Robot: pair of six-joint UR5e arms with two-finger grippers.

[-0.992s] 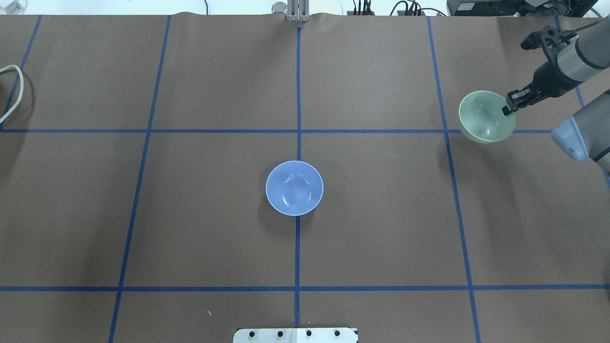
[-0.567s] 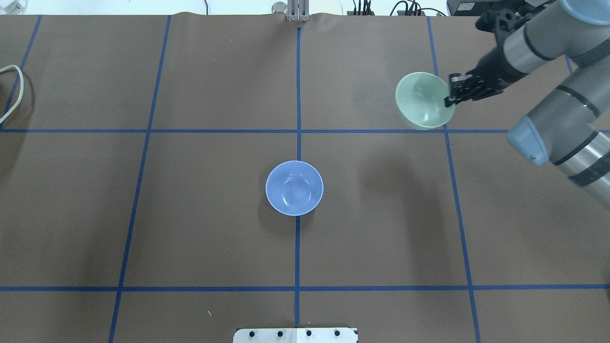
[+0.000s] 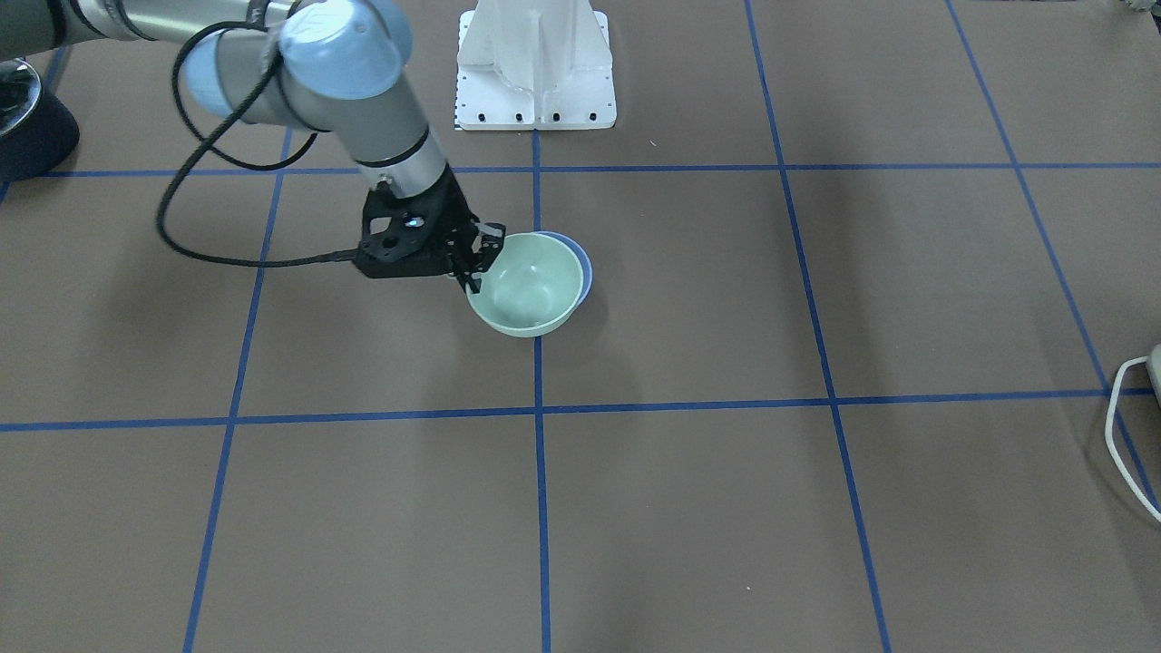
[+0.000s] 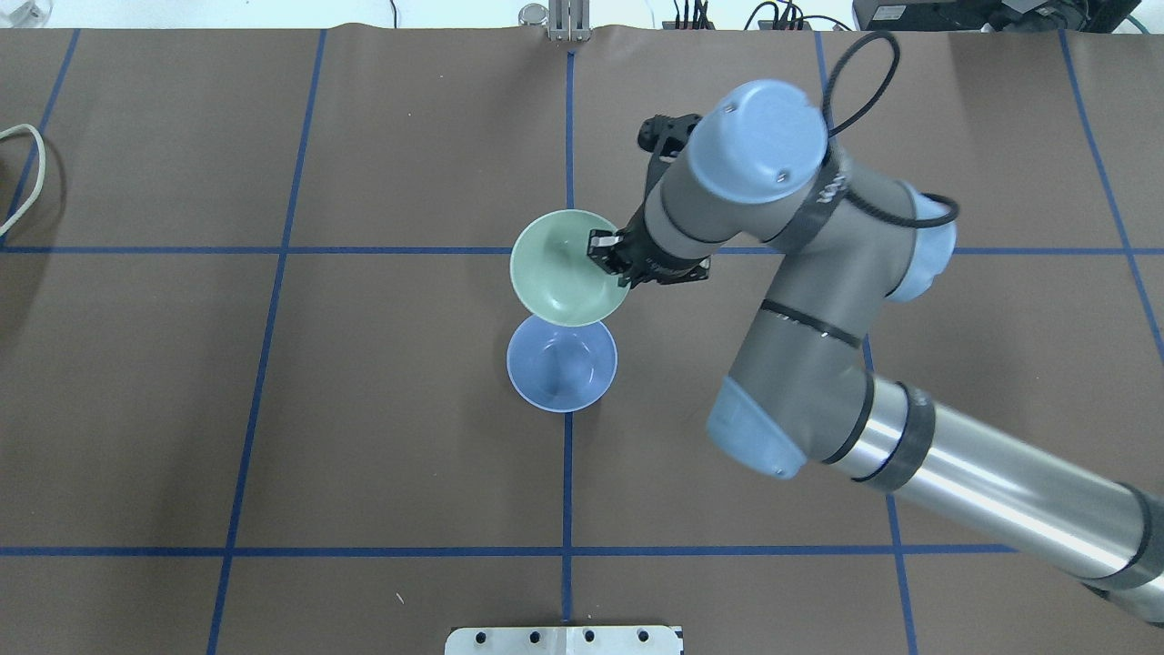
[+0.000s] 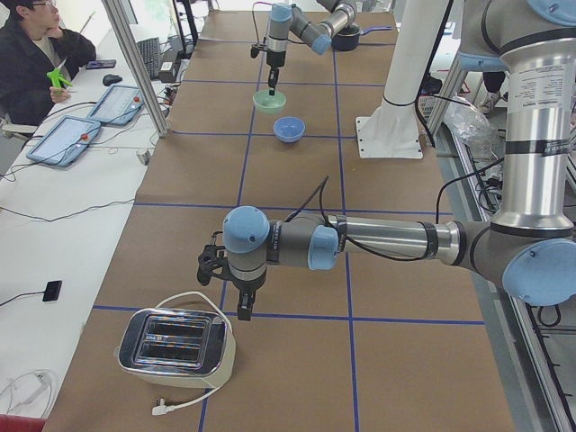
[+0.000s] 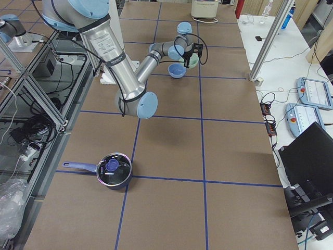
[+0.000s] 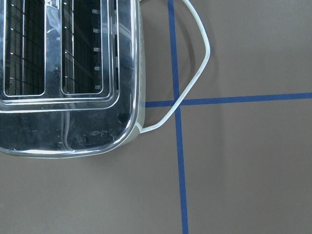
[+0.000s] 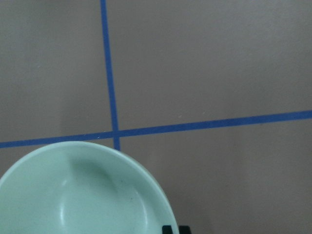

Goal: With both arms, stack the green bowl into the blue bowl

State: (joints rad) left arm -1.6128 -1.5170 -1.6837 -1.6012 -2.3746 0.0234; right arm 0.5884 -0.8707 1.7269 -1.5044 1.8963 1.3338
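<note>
The green bowl (image 4: 559, 273) hangs empty and mouth-up above the counter (image 4: 364, 437). The right end effector (image 4: 607, 261) pinches its right rim, one finger inside the wall and one outside. From overhead the bowl sits just beyond the blue bowl (image 4: 561, 371) and overlaps its far edge. The blue bowl, also empty, rests on the counter at the middle, on a blue tape line. That makes two bowls, one of each colour. At the left end, the left end effector (image 5: 236, 290) hangs by one chrome toaster (image 5: 175, 346) with two empty slots; I cannot tell how its fingers stand. At the right end sits one lidded dark pot (image 6: 113, 175), its contents hidden.
</note>
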